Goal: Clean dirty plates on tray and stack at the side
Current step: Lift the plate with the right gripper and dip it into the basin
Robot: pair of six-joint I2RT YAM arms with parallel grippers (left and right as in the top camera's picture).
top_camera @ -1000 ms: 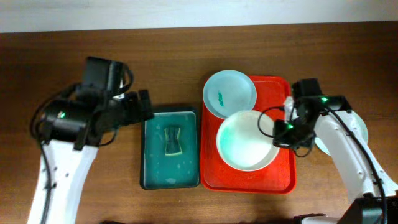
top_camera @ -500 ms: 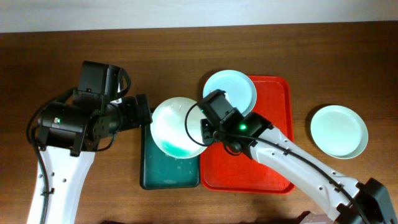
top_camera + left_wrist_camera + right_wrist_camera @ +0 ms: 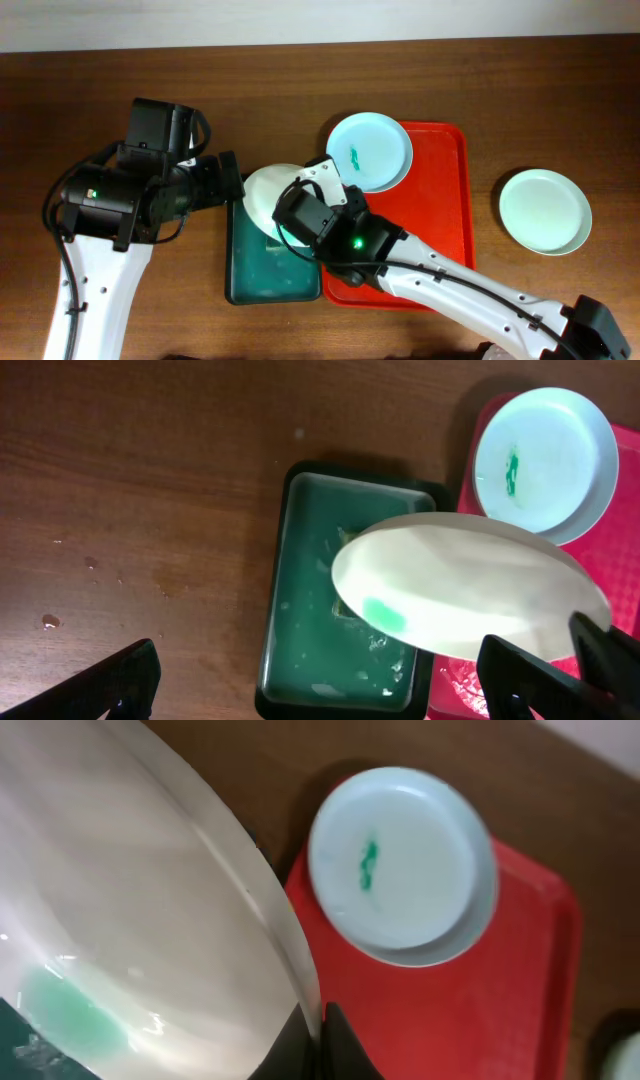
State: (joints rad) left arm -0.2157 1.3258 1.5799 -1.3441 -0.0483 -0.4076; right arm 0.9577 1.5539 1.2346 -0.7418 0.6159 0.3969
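Note:
My right gripper (image 3: 292,222) is shut on the rim of a white plate (image 3: 262,190) with a teal-green smear. It holds the plate tilted over the dark teal tray (image 3: 270,275). The right wrist view shows the fingers (image 3: 318,1030) pinching the plate's edge (image 3: 130,920). The left wrist view shows the same plate (image 3: 470,595). A second plate (image 3: 370,150) with a green smear lies at the far left corner of the red tray (image 3: 440,200). A third, clean plate (image 3: 545,210) lies on the table right of the tray. My left gripper (image 3: 225,175) is open and empty, left of the held plate.
The teal tray (image 3: 330,610) holds soapy liquid, and the held plate covers most of its middle. The red tray's near half (image 3: 480,1010) is bare. Brown tabletop lies to the left (image 3: 150,510), with a few water drops.
My right arm lifted the plate off the red tray and carried it left over the teal tray. It is now tilted more on edge. My left arm has not moved.

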